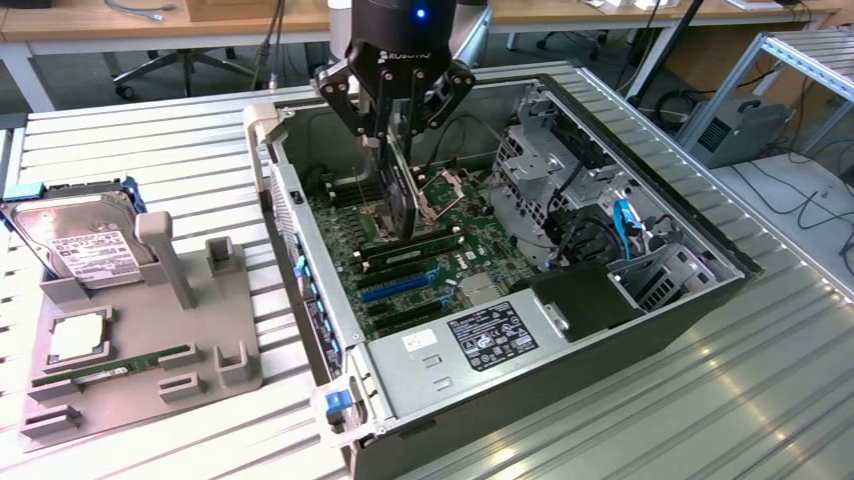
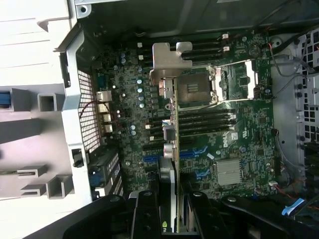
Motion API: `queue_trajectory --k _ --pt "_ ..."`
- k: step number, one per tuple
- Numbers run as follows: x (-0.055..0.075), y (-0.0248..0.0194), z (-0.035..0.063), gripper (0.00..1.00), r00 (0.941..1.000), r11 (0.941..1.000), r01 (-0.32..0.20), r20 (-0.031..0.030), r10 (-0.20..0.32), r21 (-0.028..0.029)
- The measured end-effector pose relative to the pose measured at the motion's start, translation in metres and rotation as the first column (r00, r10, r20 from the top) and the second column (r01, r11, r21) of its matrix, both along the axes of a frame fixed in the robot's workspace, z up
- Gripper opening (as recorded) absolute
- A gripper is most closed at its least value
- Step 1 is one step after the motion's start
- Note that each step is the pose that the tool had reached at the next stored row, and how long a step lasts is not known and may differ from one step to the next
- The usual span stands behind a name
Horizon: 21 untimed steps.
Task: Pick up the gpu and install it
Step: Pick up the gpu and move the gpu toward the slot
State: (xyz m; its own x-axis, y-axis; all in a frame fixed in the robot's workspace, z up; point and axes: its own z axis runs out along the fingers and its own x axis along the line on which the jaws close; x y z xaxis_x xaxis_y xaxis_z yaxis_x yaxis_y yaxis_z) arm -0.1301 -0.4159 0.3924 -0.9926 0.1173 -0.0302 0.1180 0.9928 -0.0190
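Observation:
My gripper [image 1: 394, 128] hangs over the open computer case [image 1: 283, 190], shut on the gpu [image 1: 396, 195]. The card is dark and thin, held on edge, and its lower end reaches down close to the motherboard [image 1: 434, 265] near the black and blue slots. In the wrist view the gpu [image 2: 174, 144] shows edge-on between my fingers [image 2: 149, 214], its silver bracket [image 2: 167, 74] at the far end over the motherboard [image 2: 234, 134]. Whether the card touches a slot I cannot tell.
A grey fixture tray [image 1: 147, 330] stands at the exterior view's left, carrying a silver hard drive [image 1: 80, 250] and a green RAM stick [image 1: 114, 368]. Inside the case are metal drive cages [image 1: 534, 170], cables and a black box [image 1: 601, 295].

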Motion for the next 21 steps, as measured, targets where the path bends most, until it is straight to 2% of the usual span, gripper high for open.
queue_trajectory --k 6,21 --pt "0.004 0.0000 -0.0034 0.27 1.0000 1.0000 0.000 -0.0001 0.000 0.0000" --pt "0.024 0.0000 -0.0079 0.27 1.0000 1.0000 0.000 0.0000 0.000 -0.0001"
